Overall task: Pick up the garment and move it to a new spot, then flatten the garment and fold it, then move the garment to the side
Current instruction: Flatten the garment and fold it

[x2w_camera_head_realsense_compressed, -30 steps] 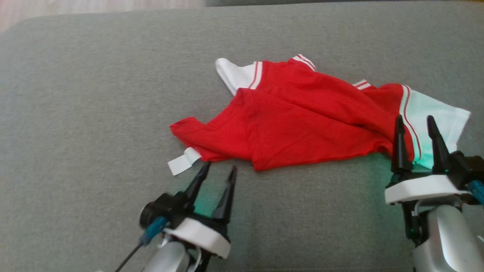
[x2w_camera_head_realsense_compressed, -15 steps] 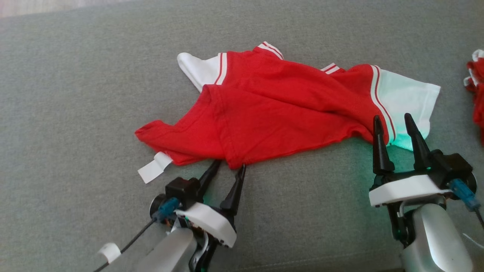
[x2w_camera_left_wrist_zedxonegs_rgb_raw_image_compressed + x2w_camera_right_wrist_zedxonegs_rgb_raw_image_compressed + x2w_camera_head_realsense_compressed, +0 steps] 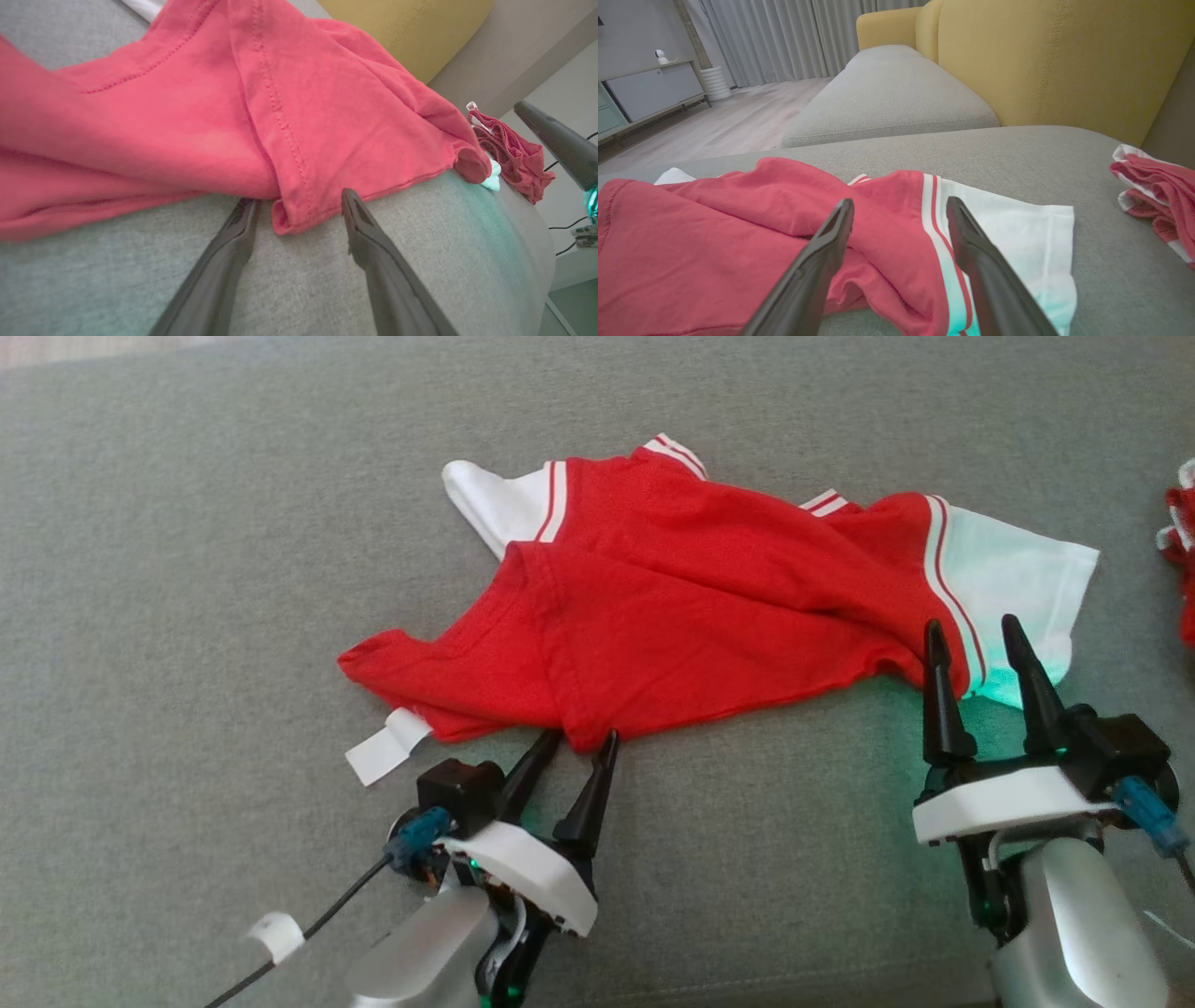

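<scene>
I am working over a grey sofa cushion (image 3: 187,569). A yellow backrest (image 3: 1041,60) rises behind it, with pale curtains (image 3: 784,37), a low cabinet (image 3: 649,93) and wood floor (image 3: 714,126) further off. The garment (image 3: 691,607) lies crumpled across the middle of the cushion, its red body bunched in diagonal folds. One white sleeve (image 3: 495,504) pokes out at its far left, and the other sleeve (image 3: 1018,579) is spread flat at its right end. A white label (image 3: 383,756) sticks out from the garment's near left hem onto bare cushion. A stitched fold of the red body overlaps the part to its left, hiding how the layers lie beneath.

My left gripper (image 3: 583,735) is at the garment's near edge with its fingers spread, one on each side of a folded hem corner. In the left wrist view the tips reach the cloth's edge and nothing is pinched between them. My right gripper (image 3: 971,623) is at the garment's right end, fingers likewise wide apart, tips over the striped seam where red meets white. It grips nothing, though I cannot quite tell whether the tips touch the cloth or sit just above it. A green glow falls on the near corner of that sleeve.

Well to the right of the garment, apart from it, a second red-and-white bundle (image 3: 1181,560) sits near the cushion's edge. Nearer me than the garment, a dark cable (image 3: 317,924) with a white tag (image 3: 275,933) trails from the left wrist.
</scene>
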Robot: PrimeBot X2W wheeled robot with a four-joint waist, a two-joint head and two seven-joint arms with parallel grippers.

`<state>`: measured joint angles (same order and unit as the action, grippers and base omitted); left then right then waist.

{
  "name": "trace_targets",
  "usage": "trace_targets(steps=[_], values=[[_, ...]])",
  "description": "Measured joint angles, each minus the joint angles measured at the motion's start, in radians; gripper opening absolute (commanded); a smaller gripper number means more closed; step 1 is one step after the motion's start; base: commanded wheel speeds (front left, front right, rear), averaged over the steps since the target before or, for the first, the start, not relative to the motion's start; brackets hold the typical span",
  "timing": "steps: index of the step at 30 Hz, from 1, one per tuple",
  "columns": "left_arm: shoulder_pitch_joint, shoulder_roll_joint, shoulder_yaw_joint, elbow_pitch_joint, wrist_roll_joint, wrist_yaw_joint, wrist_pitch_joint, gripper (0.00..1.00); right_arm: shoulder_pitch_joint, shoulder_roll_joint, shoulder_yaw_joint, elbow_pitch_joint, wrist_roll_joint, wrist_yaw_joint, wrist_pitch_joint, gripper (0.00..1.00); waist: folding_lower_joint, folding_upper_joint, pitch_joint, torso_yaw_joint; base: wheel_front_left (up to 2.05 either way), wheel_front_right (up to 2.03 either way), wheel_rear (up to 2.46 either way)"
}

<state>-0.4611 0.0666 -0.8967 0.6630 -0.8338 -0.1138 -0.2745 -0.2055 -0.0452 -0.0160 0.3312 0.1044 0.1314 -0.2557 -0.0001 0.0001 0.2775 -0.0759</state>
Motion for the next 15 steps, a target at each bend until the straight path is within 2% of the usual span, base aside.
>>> trace_targets(steps=[3, 7, 15], values=[[-0.005, -0.005, -0.002, -0.001, -0.011, 0.000, 0.001, 0.00, -0.001, 0.000, -0.009, 0.000, 0.000, 0.000, 0.000, 1.00, 0.0001, 0.0000, -0.002, 0.014, 0.00, 0.00, 0.00], [0.001, -0.021, 0.040, -0.006, -0.008, -0.007, 0.011, 0.00, -0.002, 0.000, -0.023, 0.001, 0.001, 0.000, 0.000, 1.00, 0.0001, -0.0001, -0.011, 0.040, 0.00, 0.00, 0.00], [0.040, -0.027, 0.080, -0.007, 0.046, -0.019, 0.012, 0.00, -0.002, 0.000, -0.021, 0.007, 0.010, 0.000, 0.000, 1.00, 0.0002, -0.0001, -0.036, 0.085, 0.00, 0.00, 0.00]])
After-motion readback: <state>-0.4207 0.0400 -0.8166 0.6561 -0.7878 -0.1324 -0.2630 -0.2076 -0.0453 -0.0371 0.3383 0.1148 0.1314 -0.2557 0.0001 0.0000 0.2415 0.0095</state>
